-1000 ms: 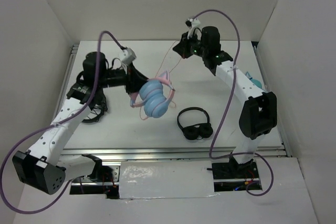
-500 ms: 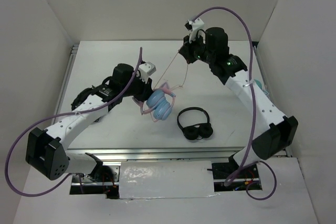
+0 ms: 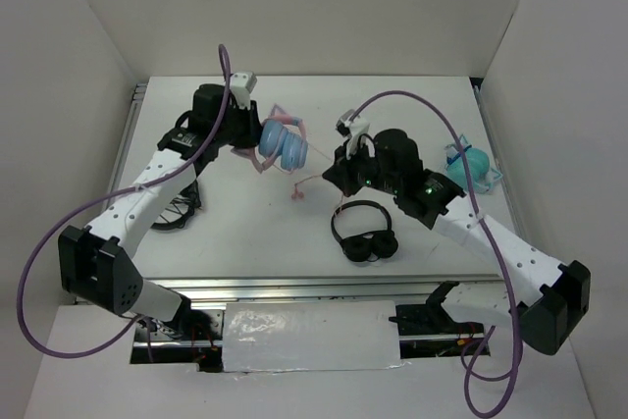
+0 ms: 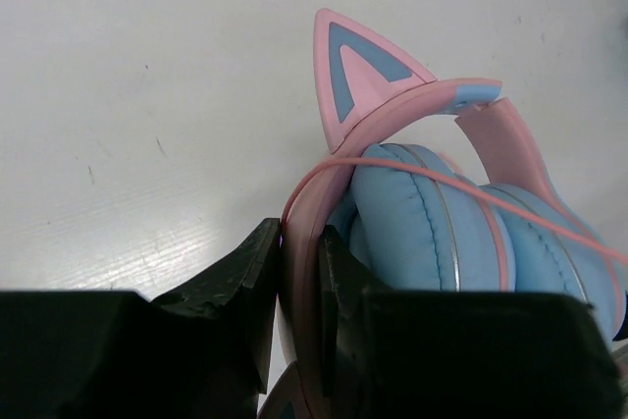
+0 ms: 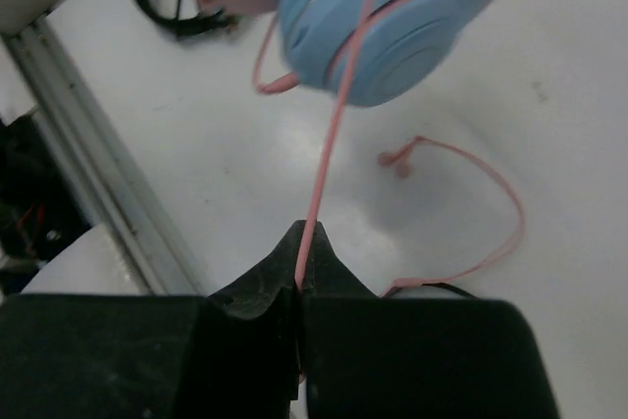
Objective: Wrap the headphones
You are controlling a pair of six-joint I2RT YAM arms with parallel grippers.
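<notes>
The light blue headphones [image 3: 283,145] with pink headband and cat ears hang above the table at back left. My left gripper [image 3: 251,136] is shut on the pink headband [image 4: 306,242], with a cat ear [image 4: 351,71] and the blue cups [image 4: 432,223] just beyond it. My right gripper [image 3: 332,172] is shut on the thin pink cable [image 5: 324,183], which runs up over the blue cup [image 5: 378,22]. The cable's loose end and plug [image 5: 397,159] lie on the table [image 3: 294,193].
Plain black headphones [image 3: 364,233] lie on the table close under my right arm. A teal-green pair [image 3: 469,163] sits at the right edge. More black cables or headphones [image 3: 179,211] lie at the left edge. White walls enclose the table.
My left gripper has carried the headphones back and left. My right gripper has swung down and forward from the back of the table to the middle, keeping the cable.
</notes>
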